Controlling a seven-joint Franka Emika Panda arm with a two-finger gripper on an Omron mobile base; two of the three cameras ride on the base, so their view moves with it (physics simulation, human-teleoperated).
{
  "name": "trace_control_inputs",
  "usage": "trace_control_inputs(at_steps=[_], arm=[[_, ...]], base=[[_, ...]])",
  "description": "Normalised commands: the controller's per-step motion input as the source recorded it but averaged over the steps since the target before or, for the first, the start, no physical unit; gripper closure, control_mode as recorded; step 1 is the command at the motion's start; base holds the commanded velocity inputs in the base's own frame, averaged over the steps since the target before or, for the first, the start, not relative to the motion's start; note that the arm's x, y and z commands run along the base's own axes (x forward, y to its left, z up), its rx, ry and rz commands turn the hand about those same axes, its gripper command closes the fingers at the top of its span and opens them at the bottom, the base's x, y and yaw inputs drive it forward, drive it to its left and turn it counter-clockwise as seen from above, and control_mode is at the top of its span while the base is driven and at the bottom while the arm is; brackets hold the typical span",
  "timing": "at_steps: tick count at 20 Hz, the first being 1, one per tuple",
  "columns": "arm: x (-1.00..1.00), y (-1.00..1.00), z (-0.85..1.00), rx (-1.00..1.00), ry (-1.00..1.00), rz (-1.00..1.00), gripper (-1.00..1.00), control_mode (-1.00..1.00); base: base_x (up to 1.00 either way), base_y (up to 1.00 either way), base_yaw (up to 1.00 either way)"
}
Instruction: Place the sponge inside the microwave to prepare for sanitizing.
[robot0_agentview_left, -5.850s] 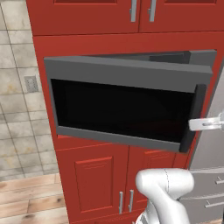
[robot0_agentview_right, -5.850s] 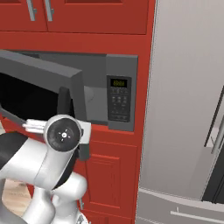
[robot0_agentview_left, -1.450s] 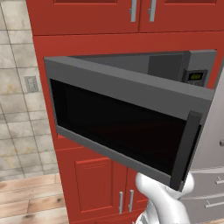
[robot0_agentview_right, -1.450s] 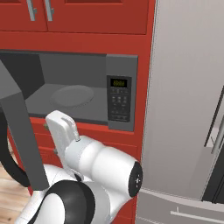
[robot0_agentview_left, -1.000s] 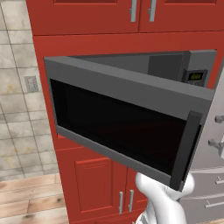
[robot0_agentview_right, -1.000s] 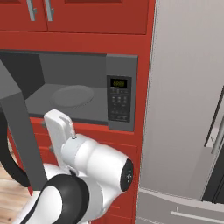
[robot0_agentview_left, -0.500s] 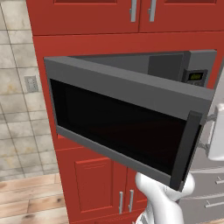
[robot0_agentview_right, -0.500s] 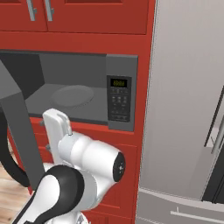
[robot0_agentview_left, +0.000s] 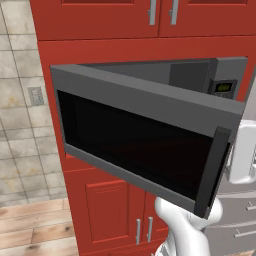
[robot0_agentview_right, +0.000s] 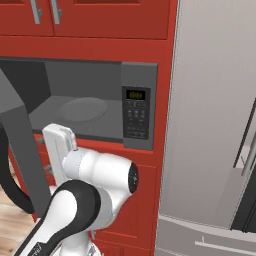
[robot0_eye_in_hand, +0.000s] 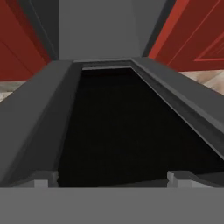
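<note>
In the left base view the microwave (robot0_agentview_left: 220, 82) sits built into red cabinets (robot0_agentview_left: 115, 50), its door (robot0_agentview_left: 135, 145) swung wide out toward the camera, black glass framed in dark grey; the green display (robot0_agentview_left: 223, 87) shows past the door's top edge. The white arm (robot0_agentview_left: 187, 235) rises beneath the door's free end, and a white part of it shows just right of that edge. In the right base view the cavity is open, with the round grey turntable (robot0_agentview_right: 82, 109) lying flat on its floor and the keypad panel (robot0_agentview_right: 137, 117) with green display to its right; the door's edge (robot0_agentview_right: 17, 150) stands at the far left with the black curved handle (robot0_agentview_right: 12, 187) below it. The arm's big white joint sits below the cavity, and a grey refrigerator (robot0_agentview_right: 215, 115) stands right of the cabinets. In the hand view the pincer (robot0_eye_in_hand: 111, 177) looks straight along the door's black glass, just ahead of its tips; the two fingertips (robot0_eye_in_hand: 43, 177) stand well apart, spread, with nothing between them. I cannot tell where the sponge is.
</note>
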Motion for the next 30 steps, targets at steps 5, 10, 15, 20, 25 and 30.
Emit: trace_control_inputs(at_steps=[5,10,15,20,25,30], arm=[[-0.11,0.15,-0.04,0.01,-0.02,0.13,-1.00,-1.00],[-0.31,0.26,-0.09,0.00,-0.05,0.11,-1.00,-1.00],[-0.35,0.30,-0.06,0.00,-0.02,0.10,-1.00,-1.00],[-0.36,0.33,-0.05,0.00,-0.02,0.08,-1.00,-1.00],[-0.39,0.48,-0.08,0.00,-0.06,0.03,-1.00,-1.00],[-0.36,0.53,-0.10,0.00,-0.07,0.01,-1.00,-1.00]], base=[[0.00,0.00,0.00],[0.00,0.00,0.00],[0.00,0.00,0.00],[0.00,0.00,0.00],[0.00,0.00,0.00],[0.00,0.00,0.00]])
